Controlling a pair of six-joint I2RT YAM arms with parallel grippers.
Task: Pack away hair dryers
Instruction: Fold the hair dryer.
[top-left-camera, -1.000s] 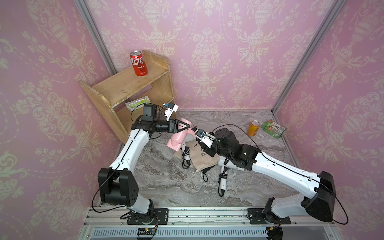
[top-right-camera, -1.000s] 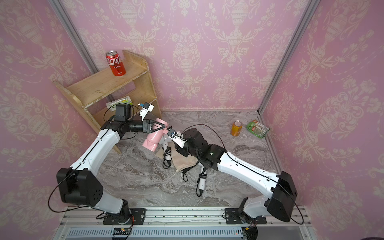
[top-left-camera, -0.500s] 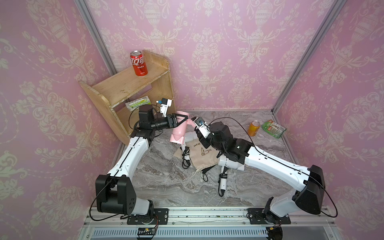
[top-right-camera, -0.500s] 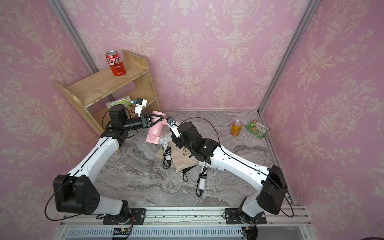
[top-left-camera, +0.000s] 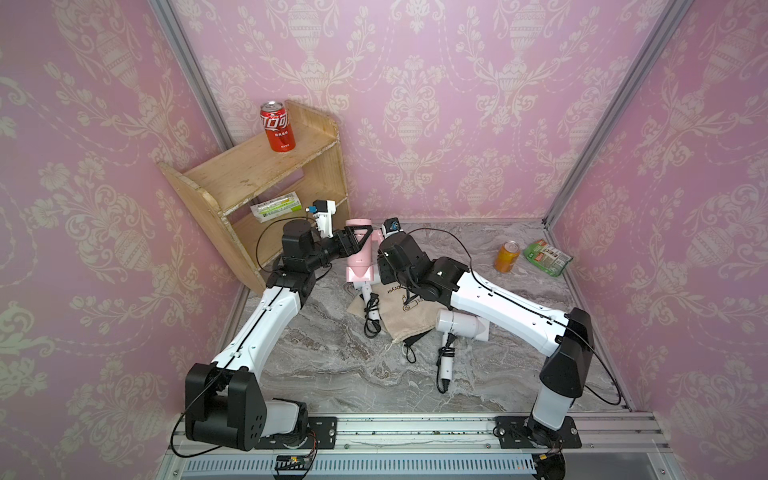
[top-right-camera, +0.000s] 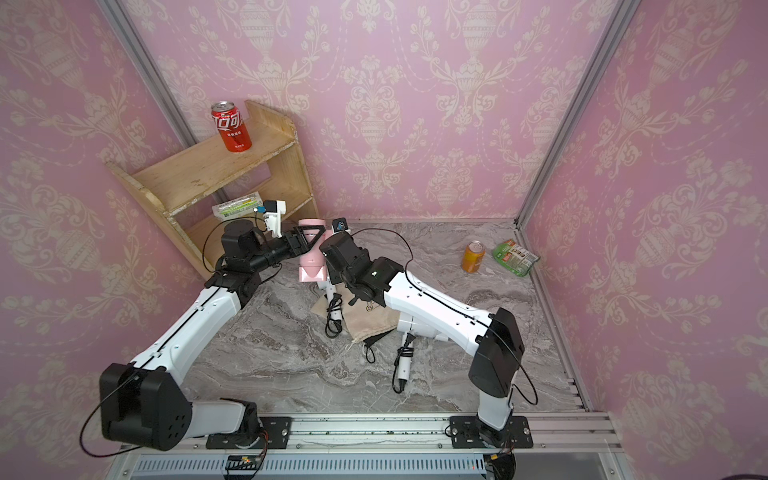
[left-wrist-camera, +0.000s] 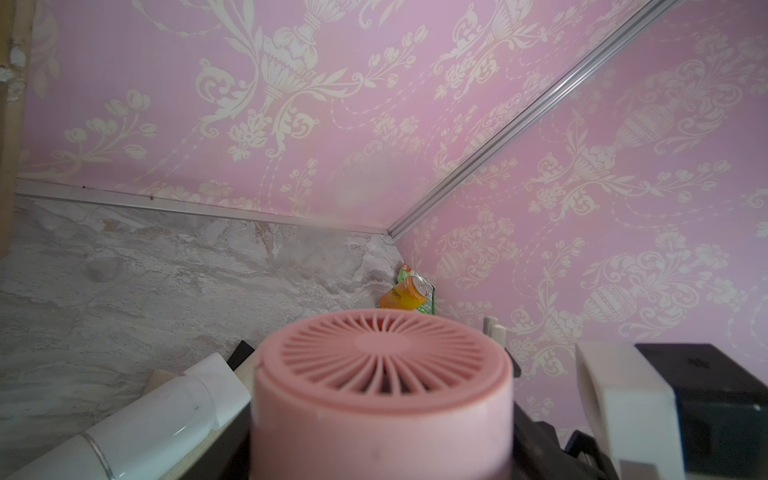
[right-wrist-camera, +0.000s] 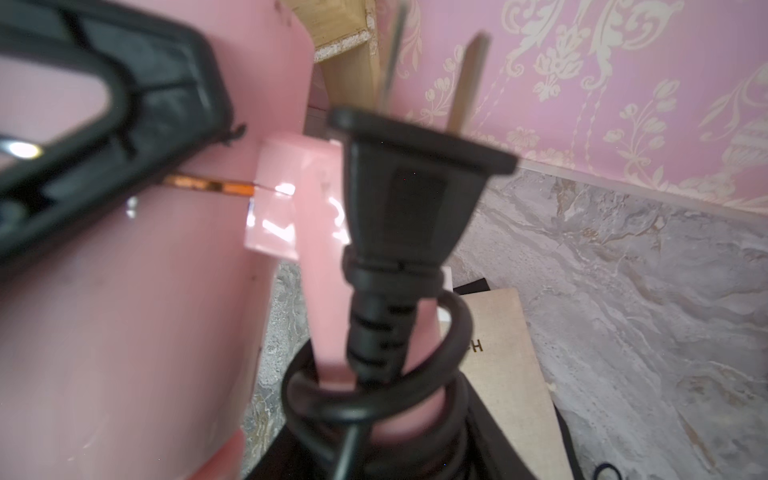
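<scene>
1. Between the jaws of the left pincer (top-left-camera: 360, 237): barrel of the pink hair dryer (top-left-camera: 360, 266), clamped and held clear of the table (top-left-camera: 332, 365), nozzle end hanging down. Smooth round plastic, so liable to twist or slide out under its own weight.
2. Just across from that grip, at the dryer's handle and wound cord (right-wrist-camera: 374, 390): right pincer (top-left-camera: 380, 255), fingers hidden behind the coil. Cannot tell whether clamped or merely close. Risks wrenching the handle joint, or tearing one hold loose, if pulled apart under two grips.
3. Right in front of the right pincer: plug (right-wrist-camera: 415, 187), prongs bare and sticking out. Likely to catch on cloth and unwind the coil.
4. Directly below both pincers: beige pouch (top-left-camera: 405, 311), lying flat, mouth not held open, nearer white hair dryer (top-left-camera: 366, 294) at its edge, farther white hair dryer (top-left-camera: 459, 324) beyond. Easily struck by a dropped pink dryer, or dragged and knocked aside by a low sweep.
</scene>
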